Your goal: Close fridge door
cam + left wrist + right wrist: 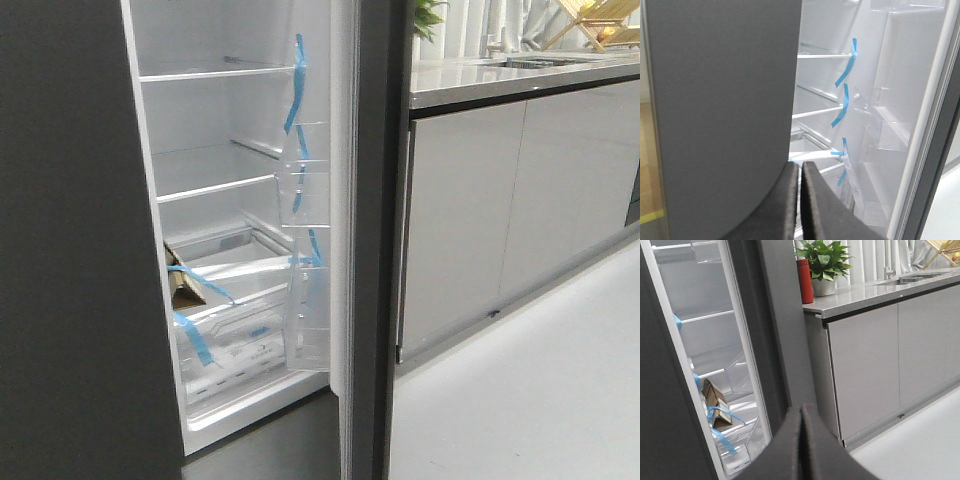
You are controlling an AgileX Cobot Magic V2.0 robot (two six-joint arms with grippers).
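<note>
**Fridge door standing open, both arms empty**

Nearest my front camera is the plain dark-grey panel [75, 240], filling the left of the view. Past it I see the white fridge interior [215, 120] with its glass shelves, a clear drawer at the bottom and a cardboard piece [183, 280] tucked behind strips of blue tape [295, 90].

Right of the opening stands the fridge door [345, 240], swung wide so I look at it nearly edge-on: white seal and lining towards the compartment, dark-grey face away from it. Clear bins [305, 180] hang on its lining.

Beyond the door run glossy light-grey cabinet doors [465, 220] under a grey counter surface [500, 78]; a red bottle [805, 280] and a potted plant [824, 262] stand on it.

On the left gripper [800, 200] the jaws are nearly together with only a thin slit between them, holding nothing. On the right gripper [801, 445] the jaws are pressed together, also empty. Neither touches the door.
</note>
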